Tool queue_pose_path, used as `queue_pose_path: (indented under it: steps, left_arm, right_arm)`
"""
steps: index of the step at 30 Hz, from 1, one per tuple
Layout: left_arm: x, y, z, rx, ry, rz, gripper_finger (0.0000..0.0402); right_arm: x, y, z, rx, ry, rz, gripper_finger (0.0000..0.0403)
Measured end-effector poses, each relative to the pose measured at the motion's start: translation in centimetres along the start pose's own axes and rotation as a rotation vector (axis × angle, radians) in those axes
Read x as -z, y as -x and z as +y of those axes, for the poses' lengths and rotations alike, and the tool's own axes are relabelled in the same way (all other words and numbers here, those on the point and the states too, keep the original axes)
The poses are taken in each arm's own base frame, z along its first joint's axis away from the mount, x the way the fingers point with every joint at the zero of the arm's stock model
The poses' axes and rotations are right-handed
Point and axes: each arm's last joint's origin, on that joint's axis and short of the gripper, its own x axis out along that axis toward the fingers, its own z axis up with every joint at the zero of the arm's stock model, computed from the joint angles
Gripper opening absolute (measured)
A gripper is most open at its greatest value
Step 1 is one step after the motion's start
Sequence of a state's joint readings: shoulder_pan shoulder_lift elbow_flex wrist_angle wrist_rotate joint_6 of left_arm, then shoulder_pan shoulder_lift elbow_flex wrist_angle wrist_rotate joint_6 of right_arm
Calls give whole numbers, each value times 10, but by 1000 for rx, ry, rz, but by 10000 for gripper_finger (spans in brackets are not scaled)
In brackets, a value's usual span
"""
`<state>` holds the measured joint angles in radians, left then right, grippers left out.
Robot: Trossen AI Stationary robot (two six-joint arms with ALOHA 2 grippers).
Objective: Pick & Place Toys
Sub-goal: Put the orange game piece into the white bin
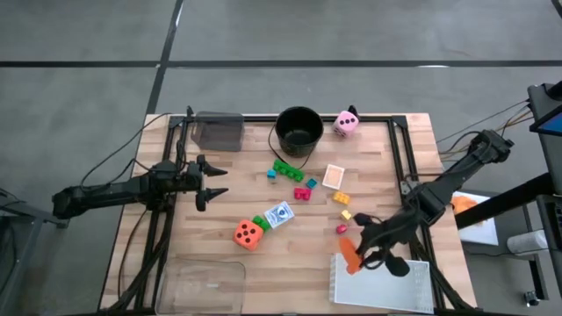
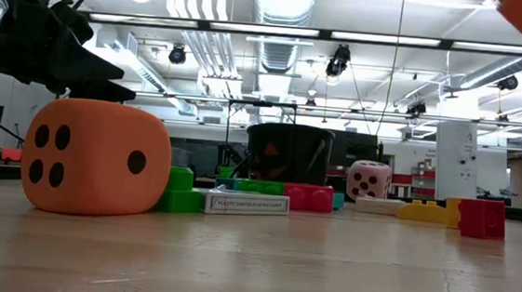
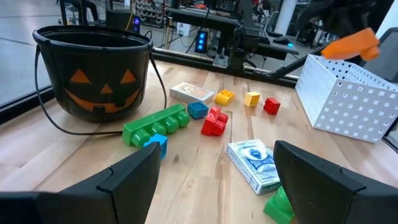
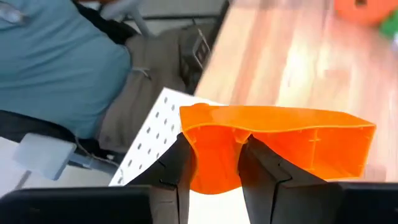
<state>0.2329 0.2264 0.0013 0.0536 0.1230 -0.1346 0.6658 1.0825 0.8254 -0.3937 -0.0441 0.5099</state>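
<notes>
Here the wooden table (image 1: 290, 241) carries the whole scatter, with the white perforated tray (image 1: 386, 281) at its near right corner, a clear tray (image 1: 204, 285) at the near left and the black jack-o'-lantern bucket (image 1: 299, 130) at the far middle.

The right gripper (image 1: 373, 250) hangs over the white tray's left edge, its fingers pinched on the wall of an orange brick (image 4: 280, 146), which is lifted clear of the table. The left gripper (image 1: 211, 180) waits well apart over the left side of the table, its fingers spread wide and holding nothing.

Among the loose toys, the orange die (image 1: 248, 233) sits near the middle, just left of a small green brick (image 1: 262, 223) and the blue card pack (image 1: 280, 215). The pink die (image 1: 347, 123) stands just right of the bucket. A long green brick (image 1: 287, 170) lies just near of the bucket, with a red brick (image 1: 302, 192), an orange-backed card pack (image 1: 334, 176) and small yellow bricks (image 1: 342, 199) spread toward the right.

The step in hand looks like the carry: the brick is gripped and at the tray's rim. The next move likely calls for shifting it right until it is fully over the tray, then lowering and opening the fingers so it drops inside rather than catching the wall.
</notes>
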Motion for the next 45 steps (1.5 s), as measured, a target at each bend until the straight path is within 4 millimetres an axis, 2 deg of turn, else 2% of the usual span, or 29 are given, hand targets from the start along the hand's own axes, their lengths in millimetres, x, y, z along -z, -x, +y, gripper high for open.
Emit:
queue_pose_path:
  steps: [8, 12, 17, 25, 32, 36, 43, 45]
  left_arm:
    - [0, 0, 0, -6, -50, -1, 314]
    - [0, 0, 0, -12, -57, -2, 314]
    - [0, 0, 0, -12, -60, -2, 314]
    - [0, 0, 0, -12, -60, -2, 314]
    - [0, 0, 1, -19, -60, -2, 314]
    - [0, 0, 1, -19, -60, -2, 314]
    - [0, 0, 1, -19, -60, -2, 314]
    - [0, 0, 1, -23, -60, -3, 314]
  right_arm:
    - [9, -7, 2, 79, -175, 154, 95]
    - [8, -13, 6, 102, -237, 198, 95]
    - [-2, -19, 19, 103, -255, 254, 93]
    - [-27, -18, 47, 122, -210, 334, 93]
    - [-25, -43, 64, 54, -202, 459, 92]
    - [-18, -61, 59, 102, -206, 515, 92]
    - [-2, -81, 50, 214, -217, 642, 92]
    - [0, -86, 49, 232, -226, 651, 113]
